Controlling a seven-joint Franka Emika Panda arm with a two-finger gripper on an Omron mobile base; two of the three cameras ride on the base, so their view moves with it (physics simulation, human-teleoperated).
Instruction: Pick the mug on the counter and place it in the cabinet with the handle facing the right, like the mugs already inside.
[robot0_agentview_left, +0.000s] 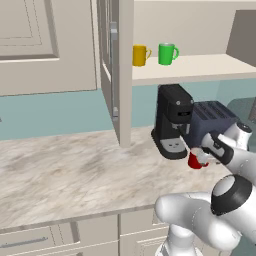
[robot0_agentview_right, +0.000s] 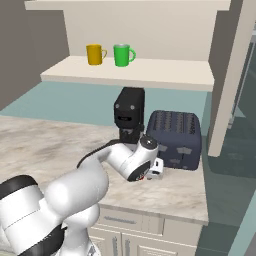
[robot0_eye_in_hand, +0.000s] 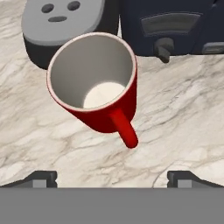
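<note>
Red and glossy, the small loop-handled mug (robot0_eye_in_hand: 94, 81) stands upright on the beige marbled stone worktop (robot0_agentview_left: 70, 175) near its front edge, just before the black coffee machine (robot0_agentview_left: 172, 120), while the white arm's two-finger gripper (robot0_eye_in_hand: 112, 178) hovers above it, jaws spread wide and empty, apparently lining up a grasp.

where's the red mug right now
The red mug stands upright on the counter, just in front of the black coffee machine and the dark toaster. In the hand view it sits above the open tool.

Glossy red mug (robot0_eye_in_hand: 103, 83) on veined marbled stone counter (robot0_eye_in_hand: 183, 118).
</note>
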